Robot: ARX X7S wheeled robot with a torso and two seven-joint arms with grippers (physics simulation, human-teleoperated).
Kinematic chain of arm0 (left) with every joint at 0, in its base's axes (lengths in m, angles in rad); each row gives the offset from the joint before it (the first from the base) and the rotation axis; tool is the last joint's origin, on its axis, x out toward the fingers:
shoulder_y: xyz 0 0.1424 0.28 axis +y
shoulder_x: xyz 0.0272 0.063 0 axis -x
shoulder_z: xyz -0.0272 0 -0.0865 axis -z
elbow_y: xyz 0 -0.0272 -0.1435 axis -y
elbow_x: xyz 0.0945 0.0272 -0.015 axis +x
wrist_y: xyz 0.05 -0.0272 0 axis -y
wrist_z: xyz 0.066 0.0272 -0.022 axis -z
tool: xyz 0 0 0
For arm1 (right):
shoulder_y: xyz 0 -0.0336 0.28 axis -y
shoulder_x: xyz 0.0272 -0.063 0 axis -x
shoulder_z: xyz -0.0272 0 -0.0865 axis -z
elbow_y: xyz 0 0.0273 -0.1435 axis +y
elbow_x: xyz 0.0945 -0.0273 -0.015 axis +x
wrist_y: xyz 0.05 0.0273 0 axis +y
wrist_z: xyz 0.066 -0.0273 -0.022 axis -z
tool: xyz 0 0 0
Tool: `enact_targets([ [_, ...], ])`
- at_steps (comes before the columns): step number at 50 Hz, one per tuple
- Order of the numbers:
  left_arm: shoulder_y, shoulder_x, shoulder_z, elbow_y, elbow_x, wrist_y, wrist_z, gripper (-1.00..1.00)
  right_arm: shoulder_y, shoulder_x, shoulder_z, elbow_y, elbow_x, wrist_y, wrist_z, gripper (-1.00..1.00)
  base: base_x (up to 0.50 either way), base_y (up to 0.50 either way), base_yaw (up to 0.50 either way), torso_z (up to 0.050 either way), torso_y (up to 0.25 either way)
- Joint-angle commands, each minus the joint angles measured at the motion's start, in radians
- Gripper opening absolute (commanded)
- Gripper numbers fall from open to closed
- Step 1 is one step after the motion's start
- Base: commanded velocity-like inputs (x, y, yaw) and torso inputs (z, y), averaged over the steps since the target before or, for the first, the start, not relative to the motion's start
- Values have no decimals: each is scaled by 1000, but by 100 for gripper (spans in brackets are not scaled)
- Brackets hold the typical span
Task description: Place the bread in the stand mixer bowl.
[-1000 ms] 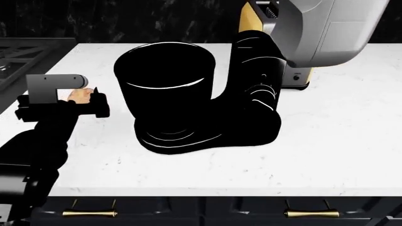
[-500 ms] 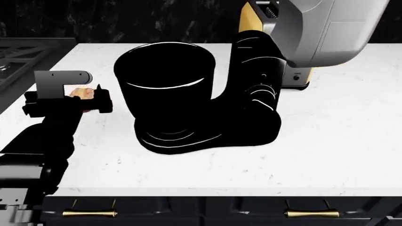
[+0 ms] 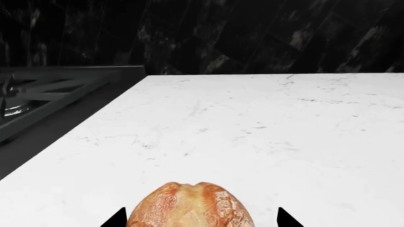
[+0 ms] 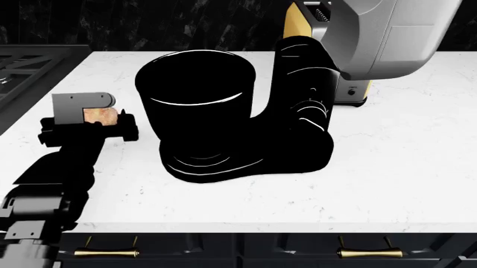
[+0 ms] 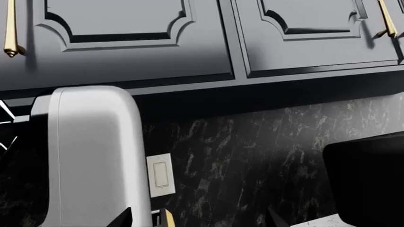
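- The bread (image 4: pixel 100 115) is a small golden-brown roll with a mottled crust, sitting between the two dark fingers of the left pincer (image 4: pixel 95 120), to the left of the stand mixer.
- In the left wrist view the bread (image 3: pixel 190 206) fills the near edge of the frame, with a black fingertip (image 3: pixel 115 220) close on one side of it and another on the other side.
- The left pincer is open around the bread and does not hold it yet; from the head view I cannot tell whether the roll is touching the desk (image 4: pixel 402 167) or raised off it.
- The stand mixer bowl (image 4: pixel 196 103) is a large glossy black cylinder, upright on the mixer's base, just to the right of the left pincer and apart from it.
- The stand mixer (image 4: pixel 302 111) rises as a black column behind and right of the bowl.
- A silver-and-gold toaster (image 4: pixel 302 25) stands behind the mixer near the dark wall.
- A stove (image 4: pixel 26 61) lies at the left end of the white marbled desk.
- The stand mixer's raised head hangs large and grey at the upper right of the head view.
- The right wrist view shows only the tips of the right pincer (image 5: pixel 203 218), set wide apart with nothing between them, facing wall cabinets (image 5: pixel 139 33).
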Motion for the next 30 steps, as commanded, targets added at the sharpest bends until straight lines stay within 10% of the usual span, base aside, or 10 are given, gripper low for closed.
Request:
enact_targets([
  [1, -14, 11, 1, -67, 10, 32, 3, 100, 4, -5, -16, -1, -10, -2, -4, 100, 0, 0, 0, 0, 0],
  [23, -30, 26, 39, -166, 52, 60, 8, 100, 5, -23, -26, -1, -32, 2, -20, 100, 0, 0, 0, 0, 0],
  [24, -27, 24, 43, -158, 54, 60, 9, -100, 5, -22, -26, 0, -32, 1, -19, 100, 0, 0, 0, 0, 0],
  [30, -17, 21, 46, -123, 51, 45, 4, -100, 1, -21, -20, -1, -28, -3, -19, 100, 0, 0, 0, 0, 0],
])
